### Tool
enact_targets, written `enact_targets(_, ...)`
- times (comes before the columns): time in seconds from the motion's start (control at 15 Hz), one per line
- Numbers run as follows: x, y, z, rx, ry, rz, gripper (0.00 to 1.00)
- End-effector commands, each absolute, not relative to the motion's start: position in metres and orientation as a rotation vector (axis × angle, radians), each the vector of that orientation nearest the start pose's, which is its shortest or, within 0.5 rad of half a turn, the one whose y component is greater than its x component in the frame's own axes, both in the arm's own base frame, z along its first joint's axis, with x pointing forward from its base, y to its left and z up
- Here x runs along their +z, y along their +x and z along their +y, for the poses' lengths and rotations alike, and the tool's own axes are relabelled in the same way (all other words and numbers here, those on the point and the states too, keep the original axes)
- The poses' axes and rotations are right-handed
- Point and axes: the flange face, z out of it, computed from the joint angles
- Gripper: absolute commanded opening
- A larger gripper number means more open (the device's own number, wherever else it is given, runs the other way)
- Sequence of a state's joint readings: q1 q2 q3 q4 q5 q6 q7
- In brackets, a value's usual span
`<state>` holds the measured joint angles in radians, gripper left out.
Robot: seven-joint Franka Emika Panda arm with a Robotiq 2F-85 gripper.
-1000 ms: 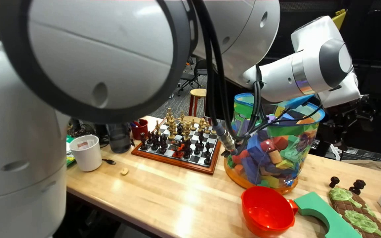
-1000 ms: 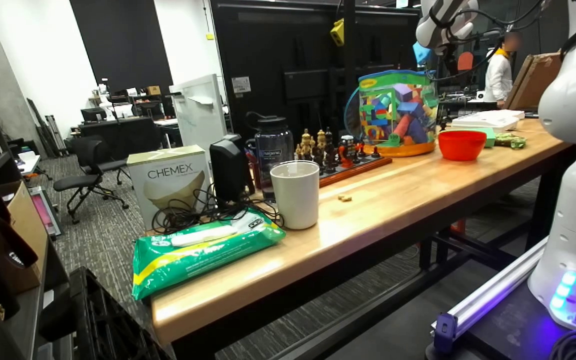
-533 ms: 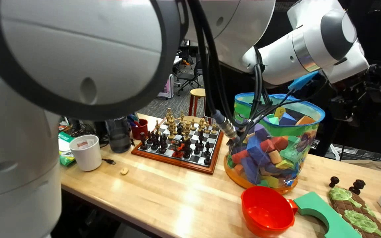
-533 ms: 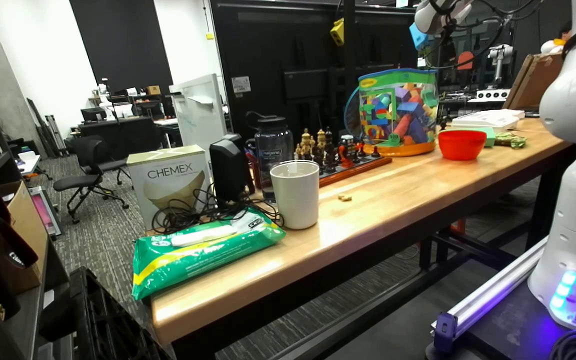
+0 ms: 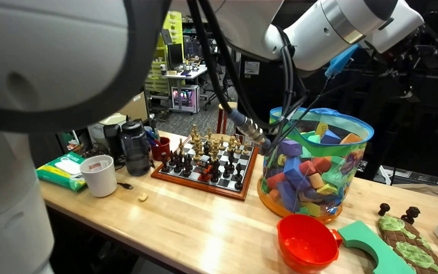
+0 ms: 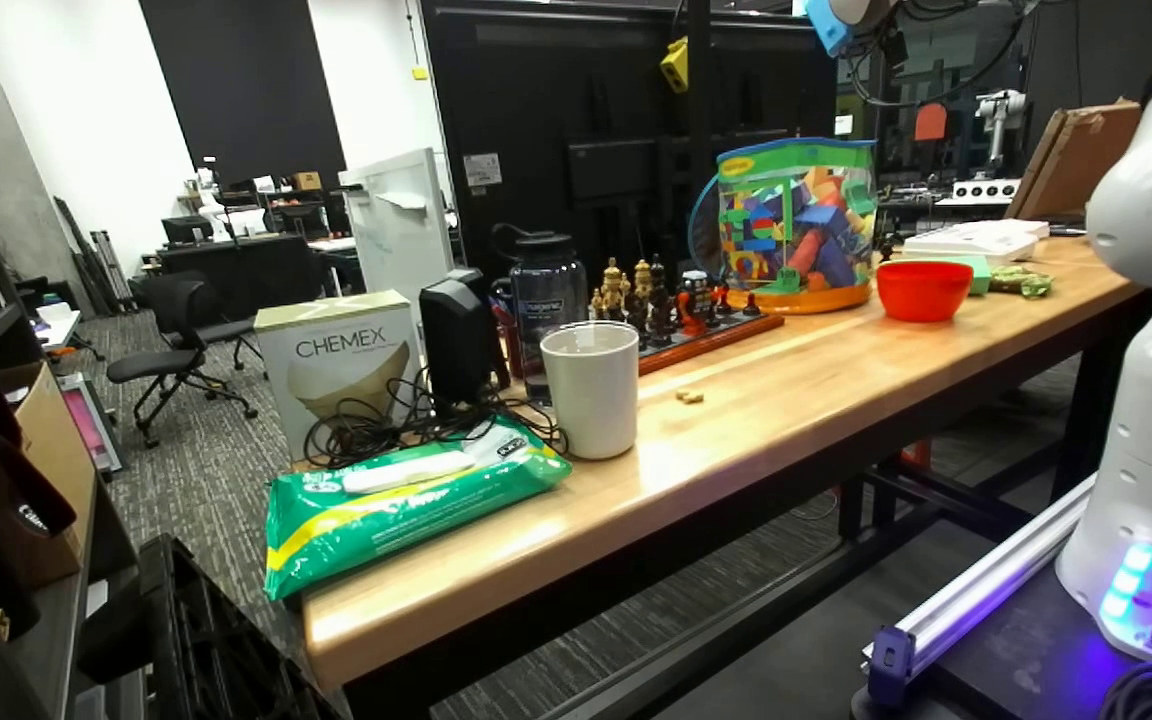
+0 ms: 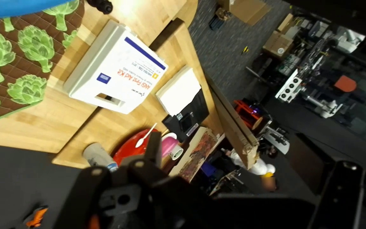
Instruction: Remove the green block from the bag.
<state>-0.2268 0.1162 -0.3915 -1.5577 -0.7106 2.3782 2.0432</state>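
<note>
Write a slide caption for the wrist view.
Open, empty gripper in the foreground; artichoke-print mat and first aid kit on a wooden tabletop.

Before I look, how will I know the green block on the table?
Find the big clear bag, then the red bowl near it. Beside that lies the green block: plain, with a curved cutout, unlike the patterned brown cloth alongside.

Bag (image 5: 327, 150) in both exterior views, from different angles

White glare on wooden tabletop (image 5: 200, 222), violet glow at robot base (image 6: 1136, 440), dark tool (image 7: 229, 146) slightly blurred
</note>
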Motion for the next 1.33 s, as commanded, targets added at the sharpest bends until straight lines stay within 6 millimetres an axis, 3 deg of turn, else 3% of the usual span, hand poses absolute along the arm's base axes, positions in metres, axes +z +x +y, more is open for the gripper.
enact_targets(0.0, 0.688, 0.525, -0.332, -1.521, -1.329, 2.455, 1.00)
enact_targets(0.33, 0.707, 0.535, -0.294, -1.524, -1.593, 2.226, 1.00)
enact_targets(0.67, 0.714, 0.547, -0.272, -1.462, -1.807, 2.031, 1.00)
enact_targets(1.27, 0.717, 0.542, -0.282, -1.248, -2.094, 1.859, 1.00)
